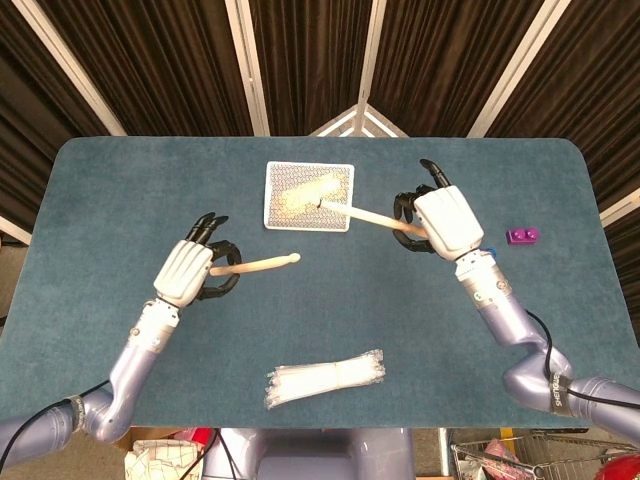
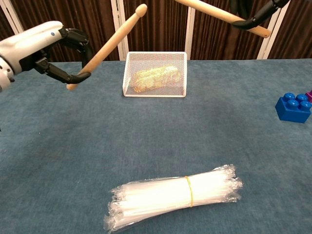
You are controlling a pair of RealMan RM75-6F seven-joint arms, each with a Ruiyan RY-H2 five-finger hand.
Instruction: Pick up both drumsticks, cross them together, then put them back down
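Note:
My left hand (image 1: 190,272) (image 2: 34,51) grips one wooden drumstick (image 1: 262,264) (image 2: 108,44), raised above the table with its tip tilted up and to the right. Over the table's right centre, my right hand (image 1: 442,220) holds the other drumstick (image 1: 362,216) (image 2: 219,14), whose tip reaches left over the mesh basket. In the chest view only this hand's dark fingers (image 2: 258,13) show at the top edge. The two sticks are apart, their tips pointing toward each other.
A white mesh basket (image 1: 273,219) (image 2: 155,92) with a pale wrapped item stands at the back centre. A bundle of clear plastic straws (image 1: 325,377) (image 2: 173,196) lies near the front edge. A blue block (image 2: 292,107) and a small purple block (image 1: 522,236) sit at the right.

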